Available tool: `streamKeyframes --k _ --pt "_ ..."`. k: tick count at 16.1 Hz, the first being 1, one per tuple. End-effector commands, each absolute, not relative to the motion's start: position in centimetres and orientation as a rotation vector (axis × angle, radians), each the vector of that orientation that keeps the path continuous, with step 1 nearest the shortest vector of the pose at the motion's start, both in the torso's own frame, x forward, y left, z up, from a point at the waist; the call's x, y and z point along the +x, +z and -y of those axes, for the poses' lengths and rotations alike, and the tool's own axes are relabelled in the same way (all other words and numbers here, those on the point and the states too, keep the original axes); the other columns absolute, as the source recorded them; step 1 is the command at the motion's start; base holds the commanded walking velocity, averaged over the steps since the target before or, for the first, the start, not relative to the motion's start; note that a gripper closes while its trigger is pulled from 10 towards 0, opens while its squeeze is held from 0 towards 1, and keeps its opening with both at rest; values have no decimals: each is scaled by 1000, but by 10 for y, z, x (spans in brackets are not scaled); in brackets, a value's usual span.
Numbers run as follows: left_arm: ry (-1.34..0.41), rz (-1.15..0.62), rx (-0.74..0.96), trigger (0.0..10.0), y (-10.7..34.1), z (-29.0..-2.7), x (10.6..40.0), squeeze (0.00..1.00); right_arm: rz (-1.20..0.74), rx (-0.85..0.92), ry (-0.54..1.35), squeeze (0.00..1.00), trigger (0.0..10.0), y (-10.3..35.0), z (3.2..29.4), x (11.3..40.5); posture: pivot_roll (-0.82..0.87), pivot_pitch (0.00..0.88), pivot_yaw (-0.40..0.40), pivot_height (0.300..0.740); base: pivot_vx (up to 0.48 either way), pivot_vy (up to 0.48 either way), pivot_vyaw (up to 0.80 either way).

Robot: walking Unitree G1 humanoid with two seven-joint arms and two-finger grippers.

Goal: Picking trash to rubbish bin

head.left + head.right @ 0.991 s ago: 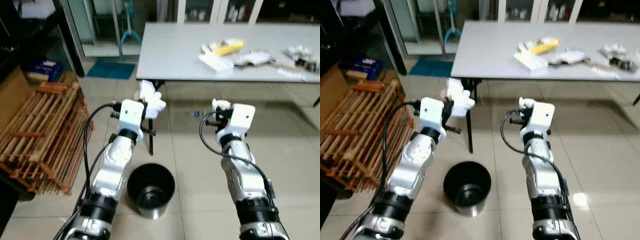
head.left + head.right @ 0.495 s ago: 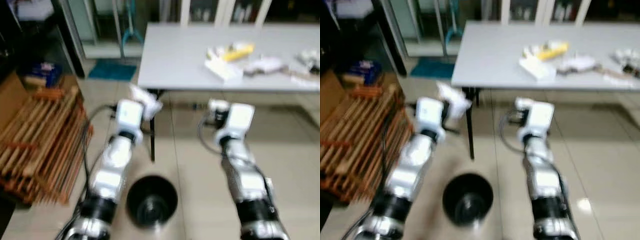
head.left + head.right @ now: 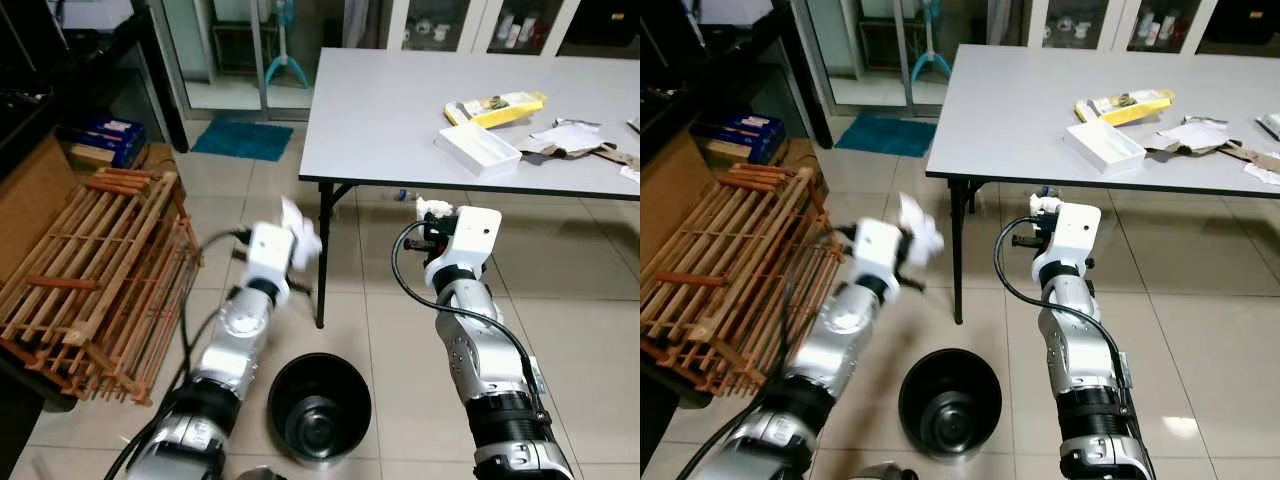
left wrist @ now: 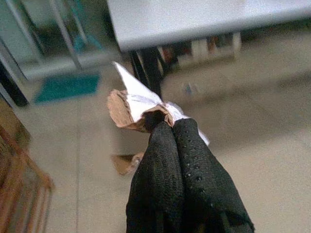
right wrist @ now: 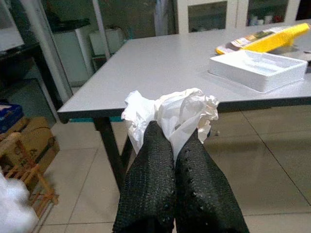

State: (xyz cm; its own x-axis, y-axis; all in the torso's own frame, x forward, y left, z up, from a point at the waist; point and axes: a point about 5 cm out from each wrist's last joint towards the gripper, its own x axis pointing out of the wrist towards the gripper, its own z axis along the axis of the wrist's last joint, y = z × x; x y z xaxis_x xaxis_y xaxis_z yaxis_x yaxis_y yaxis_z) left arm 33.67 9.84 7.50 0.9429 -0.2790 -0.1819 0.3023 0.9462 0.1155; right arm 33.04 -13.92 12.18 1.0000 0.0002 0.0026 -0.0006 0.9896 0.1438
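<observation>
Now both arms are raised in front of me, each carrying trash. My left gripper [image 4: 167, 127] is clamped on a folded scrap of white and brown paper [image 4: 132, 104]; its fingers [image 4: 194, 170] are pressed together with the scrap pinched at their tips. My right gripper [image 5: 172, 133] is closed on a crumpled white plastic wrapper [image 5: 177, 109], which bulges out above its fingertips [image 5: 150, 160].

Change since a second ago: the head camera has swung and pulled back, so the grey table [image 3: 400, 110] sits further to my right and more of its top is visible, while the black rubbish bin [image 3: 320, 405] is still on the floor between my two arms. The left arm is blurred, so it is moving; the paper scrap has come from beside the table leg to a spot nearer my body, though not yet above the bin's mouth. The right arm holds much the same pose. I judge that I am lining up for the drop, the left load first.

More trash remains on the table: a white tray [image 3: 478, 150], a yellow packet [image 3: 500, 105] and crumpled paper [image 3: 570, 138]. A wooden slatted rack [image 3: 90, 270] leans at my left.

Writing: print shows on the yellow packet and on blue boxes [image 3: 100, 140] by the rack, but none of it is legible
</observation>
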Motion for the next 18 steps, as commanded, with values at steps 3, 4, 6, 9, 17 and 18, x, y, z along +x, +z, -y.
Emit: streamKeyframes --k 3,4,6,9,17,18 --pt "-378 -355 143 10000 43 -88 328 0 3 137 -3 0 10000 125 139 330 -30 45 9 737 0 0 0" --pt "-381 -408 153 10000 34 -87 324 0 2 135 -7 0 10000 125 140 328 -45 56 10 737 0 0 0" --pt "-385 -485 145 10000 21 -83 316 0 -2 134 -11 0 10000 124 141 324 -63 69 14 737 0 0 0" --pt "-417 -523 159 10000 14 -76 309 0 -9 134 -18 0 10000 122 141 320 -76 82 17 737 0 0 0" --pt "-412 -529 177 10000 14 -76 311 1000 -27 132 -22 0 10000 121 142 315 -77 81 19 737 0 0 0" --pt "-407 -525 177 10000 15 -78 313 1000 -28 132 -20 0 10000 121 141 316 -75 76 21 737 0 0 0"
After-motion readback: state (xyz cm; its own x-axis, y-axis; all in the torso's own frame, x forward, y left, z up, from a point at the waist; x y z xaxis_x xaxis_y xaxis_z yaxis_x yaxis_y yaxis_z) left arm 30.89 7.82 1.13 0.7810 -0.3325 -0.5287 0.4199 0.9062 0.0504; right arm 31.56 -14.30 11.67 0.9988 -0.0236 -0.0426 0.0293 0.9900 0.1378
